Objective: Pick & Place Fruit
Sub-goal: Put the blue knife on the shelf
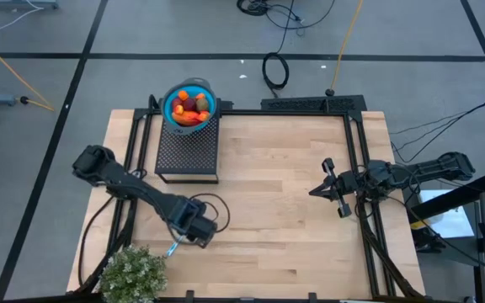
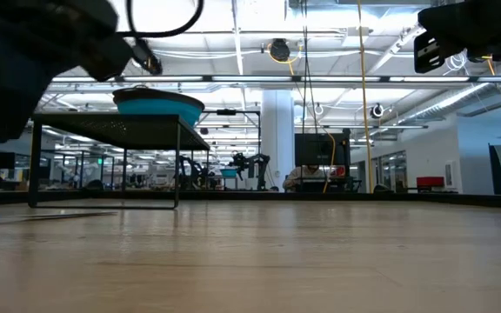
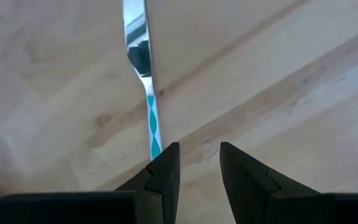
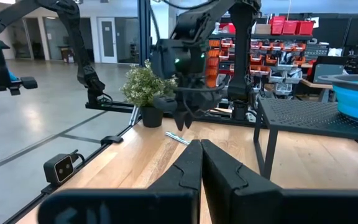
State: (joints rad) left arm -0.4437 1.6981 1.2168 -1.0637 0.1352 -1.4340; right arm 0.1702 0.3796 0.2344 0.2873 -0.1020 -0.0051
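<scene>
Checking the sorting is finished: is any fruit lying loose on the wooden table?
No, in the high view all the fruit sits in the blue bowl on the black stand.

A grey tiled floor [image 1: 40, 84] is surrounding the wooden table [image 1: 276, 185], with black cables [image 1: 276, 67] lying on it at the far side. Ceiling lights [image 2: 233, 39] are shining over a white column [image 2: 277, 130], and red bins [image 4: 291, 26] are sitting on shelves.
</scene>
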